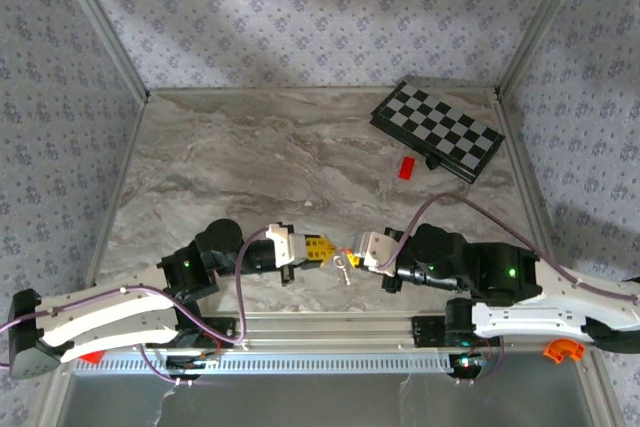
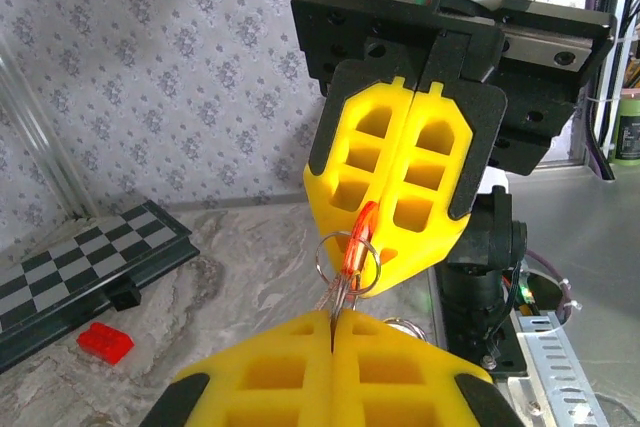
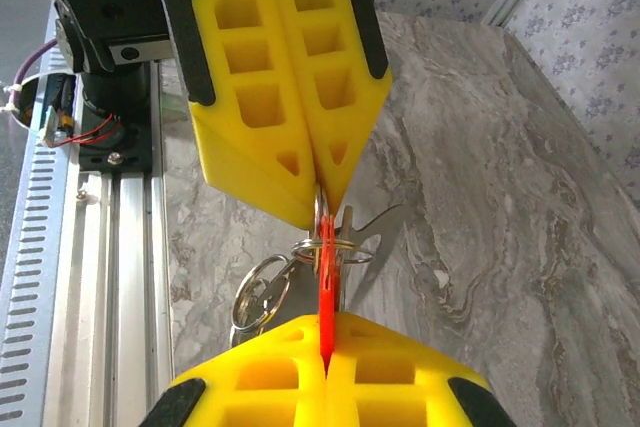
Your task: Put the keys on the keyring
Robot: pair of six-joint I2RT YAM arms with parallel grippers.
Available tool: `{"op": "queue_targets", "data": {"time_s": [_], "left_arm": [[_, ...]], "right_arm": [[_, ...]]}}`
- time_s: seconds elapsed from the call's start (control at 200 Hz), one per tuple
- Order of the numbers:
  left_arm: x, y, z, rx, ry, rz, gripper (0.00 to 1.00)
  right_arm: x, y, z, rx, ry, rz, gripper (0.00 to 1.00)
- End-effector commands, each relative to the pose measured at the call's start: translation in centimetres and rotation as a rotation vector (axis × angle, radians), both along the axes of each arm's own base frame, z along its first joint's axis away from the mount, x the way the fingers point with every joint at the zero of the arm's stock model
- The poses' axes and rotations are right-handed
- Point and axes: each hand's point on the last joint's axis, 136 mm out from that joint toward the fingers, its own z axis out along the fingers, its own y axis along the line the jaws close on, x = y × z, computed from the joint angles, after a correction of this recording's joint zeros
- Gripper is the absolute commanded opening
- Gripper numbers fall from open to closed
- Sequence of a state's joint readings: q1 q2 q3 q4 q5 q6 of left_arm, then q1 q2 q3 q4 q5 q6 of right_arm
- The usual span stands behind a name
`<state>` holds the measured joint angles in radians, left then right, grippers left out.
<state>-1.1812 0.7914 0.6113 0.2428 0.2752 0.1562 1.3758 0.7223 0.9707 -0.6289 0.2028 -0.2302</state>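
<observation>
Both hands meet tip to tip at lower centre of the top view, well above the desk (image 1: 250, 167). The left hand (image 3: 316, 179) is pinched fully shut on a thin metal strip (image 3: 320, 215); I can't tell if it is ring wire or a key blade. The right hand (image 2: 376, 223) is also clamped shut, gripping a red tag (image 3: 325, 297). The keyring (image 2: 319, 252) hangs in the gap between the two tips, touching the tag. One key (image 3: 375, 219) sticks out right of the ring. A second ring (image 3: 258, 299) dangles lower left with a key on it.

Progress looks like mid-threading. The bunch is lifted and held from both sides, and at least one key appears to be on. Whether the held piece is fully wound on is too small to tell. What's left is likely to finish working it round the ring, then let go.
</observation>
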Motion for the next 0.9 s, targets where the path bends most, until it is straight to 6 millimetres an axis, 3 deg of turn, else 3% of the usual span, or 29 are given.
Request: {"op": "queue_targets", "data": {"time_s": [0.0,0.305,0.41,0.46,0.64,0.9], "left_arm": [[0.1,0.8,3.6,-0.116,-0.030,0.021,0.00],[-0.3,-0.9,1.9,-0.024,0.006,-0.035,0.00],[0.4,-1.2,1.8,-0.026,-0.001,0.004,0.13],[0.7,-1.2,1.7,-0.029,-0.009,0.029,0.14],[1.4,-1.3,2.2,-0.062,-0.029,0.062,0.14],[1.2,-2.0,2.3,-0.077,-0.021,0.041,0.04]], "right_arm": [[0.4,-1.3,-1.1,-0.038,0.003,-0.042,0.00],[-1.7,0.0,1.4,0.141,0.008,0.092,0.00],[-1.6,0.3,0.9,0.136,0.012,0.087,0.00],[-1.5,0.3,0.8,0.134,0.014,0.080,0.00],[-1.6,0.5,0.6,0.148,0.021,0.088,0.00],[-1.5,0.6,0.4,0.158,0.016,0.083,0.00]]}}
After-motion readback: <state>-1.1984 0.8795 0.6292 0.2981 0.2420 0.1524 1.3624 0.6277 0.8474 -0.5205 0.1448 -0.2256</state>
